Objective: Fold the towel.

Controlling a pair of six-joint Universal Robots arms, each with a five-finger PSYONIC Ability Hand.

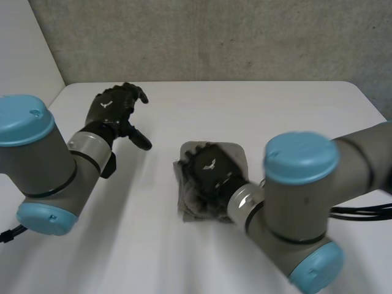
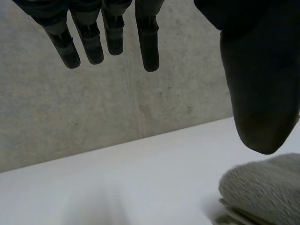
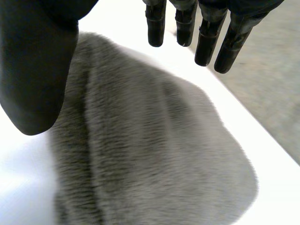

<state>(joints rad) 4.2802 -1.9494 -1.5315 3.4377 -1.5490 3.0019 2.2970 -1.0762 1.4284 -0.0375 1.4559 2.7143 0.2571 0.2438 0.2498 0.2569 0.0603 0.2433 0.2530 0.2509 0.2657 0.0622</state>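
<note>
A small grey towel (image 1: 237,153) lies folded into a thick bundle in the middle of the white table (image 1: 257,104). My right hand (image 1: 211,174) hovers right over it, palm down and open. In the right wrist view its fingers (image 3: 206,42) are straight and its thumb (image 3: 37,70) stands apart, with the towel's fluffy top (image 3: 154,154) under the palm and nothing pinched. My left hand (image 1: 115,110) is lifted at the table's back left, well away from the towel, fingers spread. In the left wrist view the towel's edge (image 2: 265,192) shows below the thumb (image 2: 258,93).
A grey concrete wall (image 1: 214,37) runs behind the table's far edge. Bare tabletop lies on all sides of the towel, between it and the left hand too. My right arm (image 1: 300,202) reaches in from the front right.
</note>
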